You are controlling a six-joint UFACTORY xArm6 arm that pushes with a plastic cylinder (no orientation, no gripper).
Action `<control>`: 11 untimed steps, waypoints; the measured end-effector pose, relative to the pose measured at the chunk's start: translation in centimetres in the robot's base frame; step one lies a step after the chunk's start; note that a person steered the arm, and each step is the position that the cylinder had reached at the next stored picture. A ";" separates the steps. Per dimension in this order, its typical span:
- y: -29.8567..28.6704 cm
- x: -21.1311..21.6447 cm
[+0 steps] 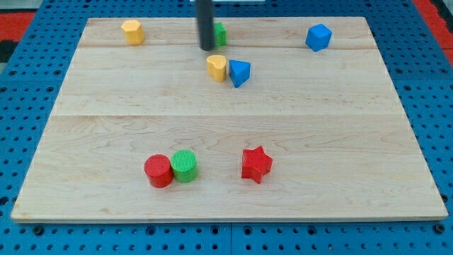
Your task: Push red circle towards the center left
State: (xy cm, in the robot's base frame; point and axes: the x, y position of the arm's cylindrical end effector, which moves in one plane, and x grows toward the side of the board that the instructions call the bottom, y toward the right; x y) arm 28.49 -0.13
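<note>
Eight small blocks lie on the pale wooden table, which rests on a blue perforated base. No pincer is fitted, so no open or closed state applies; the arm ends in a straight dark rod whose lower end, my tip, stands at the far side of the table, a little left of centre.

Far row: a yellow block of rounded, faceted shape sits at the far left; a green block, its shape not discernible because the rod covers its left part, sits just right of my tip, apparently touching the rod; a blue block with angular faces sits at the far right, well apart from the others.

Middle group: a yellow heart-like block and a blue block of roughly triangular outline lie side by side, touching or nearly so, just nearer than my tip and slightly to its right.

Near row: the red circle, an upright cylinder, stands at the near left of the table, in contact with a green circle on its right. A red star lies further right, apart from that pair, near the table's centre line.

My tip is well apart from the red circle, which lies across the table on the near side and to the left.
</note>
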 end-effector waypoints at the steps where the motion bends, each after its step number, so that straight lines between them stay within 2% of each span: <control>1: 5.0 4.4; 2: 11.0 7.9; 4: 11.8 21.8; 5: 11.7 30.2; 6: 8.9 33.4; 7: 4.5 33.0; 8: -3.4 32.6; 10: -8.5 27.6; 11: -12.0 27.0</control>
State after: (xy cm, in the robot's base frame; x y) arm 55.50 -12.13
